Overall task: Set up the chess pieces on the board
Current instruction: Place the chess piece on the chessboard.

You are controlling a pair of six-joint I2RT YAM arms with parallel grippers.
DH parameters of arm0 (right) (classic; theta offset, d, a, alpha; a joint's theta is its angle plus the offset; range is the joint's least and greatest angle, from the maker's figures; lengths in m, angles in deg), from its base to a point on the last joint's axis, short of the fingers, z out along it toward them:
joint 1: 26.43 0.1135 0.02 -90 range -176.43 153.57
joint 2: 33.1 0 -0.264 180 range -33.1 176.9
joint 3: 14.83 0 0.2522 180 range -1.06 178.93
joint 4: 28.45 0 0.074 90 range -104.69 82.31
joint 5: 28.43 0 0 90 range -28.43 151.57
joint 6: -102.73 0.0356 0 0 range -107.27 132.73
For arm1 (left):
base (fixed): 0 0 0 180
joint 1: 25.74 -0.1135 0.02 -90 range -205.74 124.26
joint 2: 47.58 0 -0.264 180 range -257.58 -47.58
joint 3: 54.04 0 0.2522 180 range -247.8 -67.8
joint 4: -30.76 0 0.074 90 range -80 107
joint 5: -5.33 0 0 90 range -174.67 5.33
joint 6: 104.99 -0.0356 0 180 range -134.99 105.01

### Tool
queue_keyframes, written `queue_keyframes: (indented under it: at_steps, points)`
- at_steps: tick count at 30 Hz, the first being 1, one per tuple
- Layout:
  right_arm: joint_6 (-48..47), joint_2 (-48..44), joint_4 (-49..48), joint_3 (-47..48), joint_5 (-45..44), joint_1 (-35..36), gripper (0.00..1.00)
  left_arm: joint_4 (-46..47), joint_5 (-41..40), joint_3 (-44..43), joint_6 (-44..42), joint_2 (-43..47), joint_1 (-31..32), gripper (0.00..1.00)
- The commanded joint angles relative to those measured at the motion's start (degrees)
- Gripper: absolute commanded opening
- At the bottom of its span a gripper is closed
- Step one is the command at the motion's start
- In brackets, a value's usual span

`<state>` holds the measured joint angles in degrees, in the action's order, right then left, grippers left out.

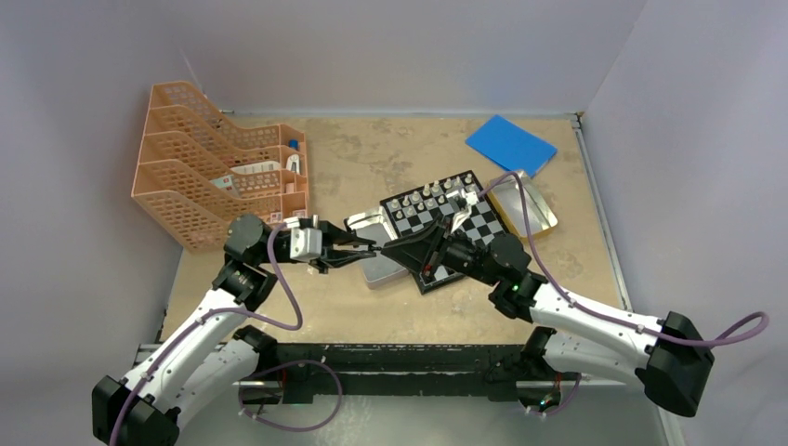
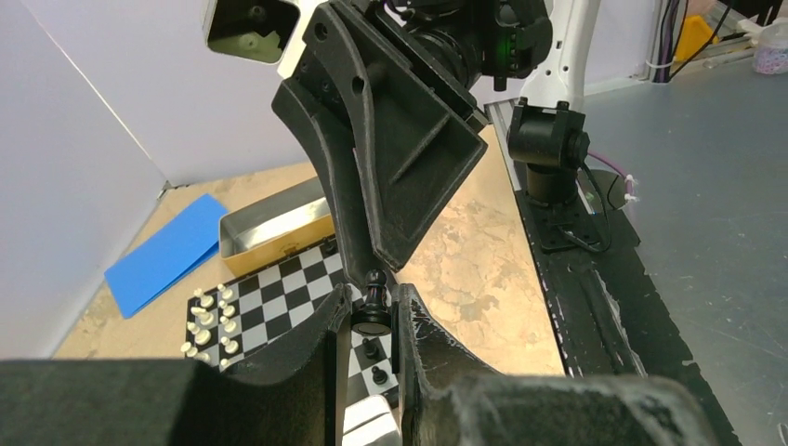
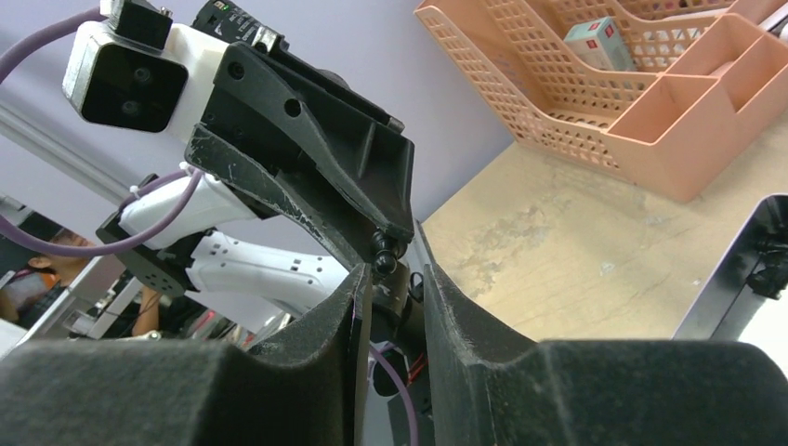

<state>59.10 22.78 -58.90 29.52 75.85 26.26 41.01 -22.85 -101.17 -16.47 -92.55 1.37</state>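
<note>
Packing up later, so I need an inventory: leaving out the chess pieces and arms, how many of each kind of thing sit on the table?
Chessboard: 1
Metal tins: 2
Blue pad: 1
Orange organizer: 1
Total: 5

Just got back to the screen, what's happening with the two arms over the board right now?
It is a handover in mid-air. The left claw is shut on a black chess piece, held near the left edge of the board. The right claw sits around the same piece with its fingers apart, apparently open. On the board, white pieces line the far edge, and a couple of black pieces stand below the claws.
</note>
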Motion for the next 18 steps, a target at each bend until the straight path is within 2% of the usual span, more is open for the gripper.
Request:
queue_keyframes:
  at_steps: [1,13,18]
  points:
    - [2.28,0.67,-6.69,2.71,3.18,-0.06,0.29,4.05,1.50,0.13,1.04,0.31,0.56,0.00]
    - [4.41,3.41,-10.83,2.15,5.98,-0.05,0.21,6.31,1.67,1.00,1.04,-1.32,1.45,0.00]
    - [4.67,4.30,-12.34,2.27,7.08,-0.05,0.07,6.21,2.69,1.09,0.46,-2.08,1.54,0.00]
